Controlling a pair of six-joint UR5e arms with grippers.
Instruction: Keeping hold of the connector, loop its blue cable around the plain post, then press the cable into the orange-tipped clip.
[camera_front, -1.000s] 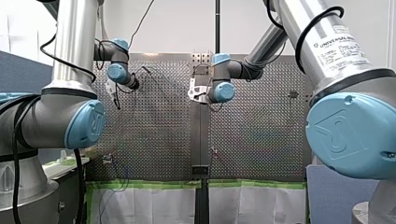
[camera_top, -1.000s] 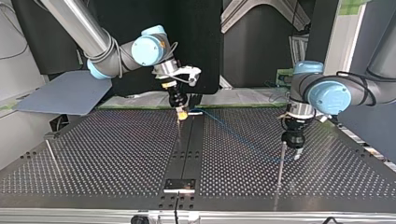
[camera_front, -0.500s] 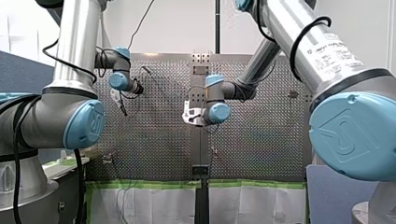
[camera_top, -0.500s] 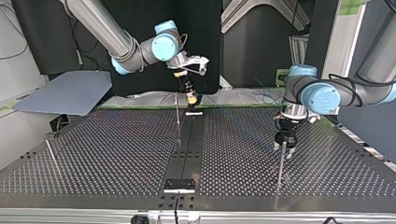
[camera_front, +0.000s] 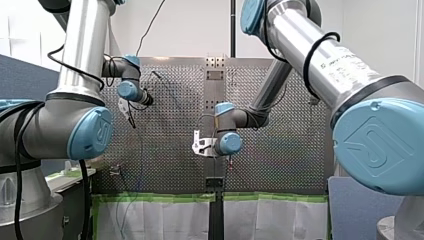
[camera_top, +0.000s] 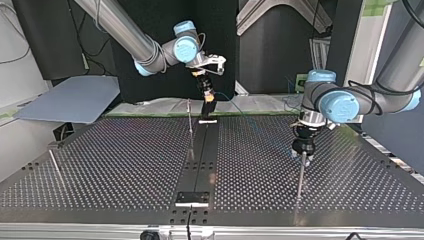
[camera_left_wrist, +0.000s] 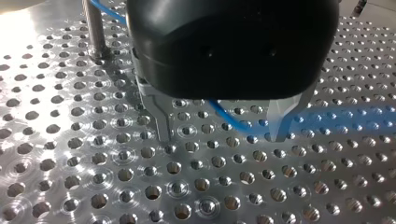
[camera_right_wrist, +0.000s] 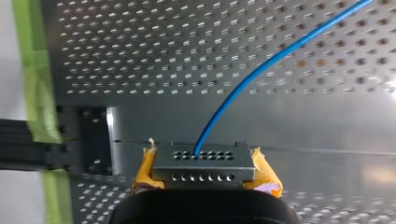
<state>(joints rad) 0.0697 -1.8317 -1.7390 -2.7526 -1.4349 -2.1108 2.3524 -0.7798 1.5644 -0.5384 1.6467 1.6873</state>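
Going by the top view, one of the closer things to the camera is the post (camera_top: 299, 176). It stands on the table (camera_top: 100, 165) at roughly 4 o'clock from the middle. My left gripper (camera_top: 303, 153) points down right at the post's top end, at 12 o'clock of it. They're so close there that I can't tell if they touch.

The left wrist view clears it up a bit. The fingers (camera_left_wrist: 161, 119) are spread wide and aren't pinching anything. The cable (camera_left_wrist: 231, 119) crosses the gap between them low over the table, running about 10 to 4 o'clock and passing nearer the finger on the 3 o'clock side. The post is beside the gripper at around 10 o'clock, and another bit of cable passes right by it. Whether that bit touches the post or is just behind it, I can't say.

Farther back in the top view is a thin rod (camera_top: 190, 127) near the middle. My right gripper (camera_top: 207, 109) is just beside the rod's top, at 3 o'clock of it, toward the table's far edge.

In the right wrist view the yellow pads (camera_right_wrist: 145, 170) are clamped on both ends of the connector (camera_right_wrist: 201, 165), a grey block with rows of little holes. The cable comes out of the face pointing away from the gripper and sweeps ahead over the table toward 1 o'clock.
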